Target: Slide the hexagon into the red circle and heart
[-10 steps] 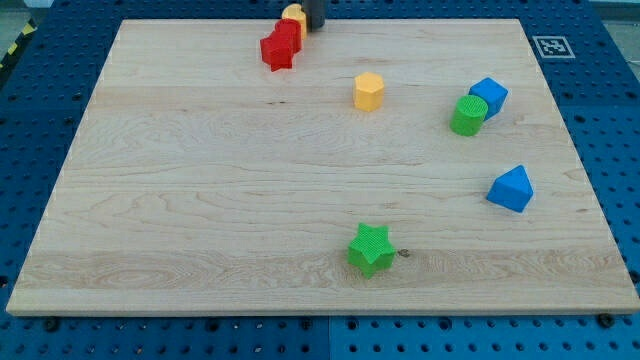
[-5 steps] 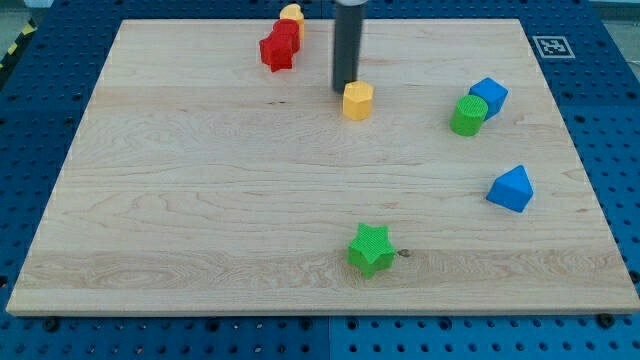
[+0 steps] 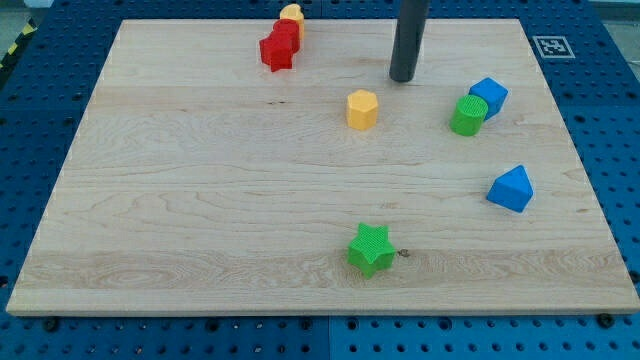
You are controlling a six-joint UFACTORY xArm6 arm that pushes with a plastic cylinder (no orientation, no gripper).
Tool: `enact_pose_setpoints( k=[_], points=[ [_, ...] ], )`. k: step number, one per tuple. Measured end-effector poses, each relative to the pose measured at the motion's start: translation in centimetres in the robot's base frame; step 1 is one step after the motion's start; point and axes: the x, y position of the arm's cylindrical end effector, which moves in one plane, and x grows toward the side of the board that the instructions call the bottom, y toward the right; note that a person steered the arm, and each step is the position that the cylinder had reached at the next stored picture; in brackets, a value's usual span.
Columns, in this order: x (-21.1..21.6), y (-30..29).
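Observation:
The yellow hexagon point(image 3: 362, 109) lies on the wooden board point(image 3: 200, 200), above its middle. A red circle point(image 3: 286, 34) and a red star point(image 3: 275, 52) sit together near the top edge, with a yellow block point(image 3: 292, 14) just behind them. My tip point(image 3: 402, 77) is above and to the right of the hexagon, apart from it, and left of the green cylinder point(image 3: 467, 115).
A blue cube point(image 3: 489, 95) touches the green cylinder at the right. A blue triangular block point(image 3: 511, 189) lies lower on the right. A green star point(image 3: 371, 249) sits near the bottom middle. A marker tag point(image 3: 552, 46) is at the top right corner.
The tip came down from the top by the red blocks to the hexagon's left side, nudged it slightly left and down, then moved off to its upper right.

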Motion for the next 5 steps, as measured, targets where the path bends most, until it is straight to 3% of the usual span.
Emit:
enact_pose_setpoints(
  k=[1,2,3,4,5],
  points=[
    [6.5,0.2],
    [10.4,-2.2],
    [7.1,-4.7],
    [-1.2,-6.0],
    [-1.1,-4.9]
  ],
)
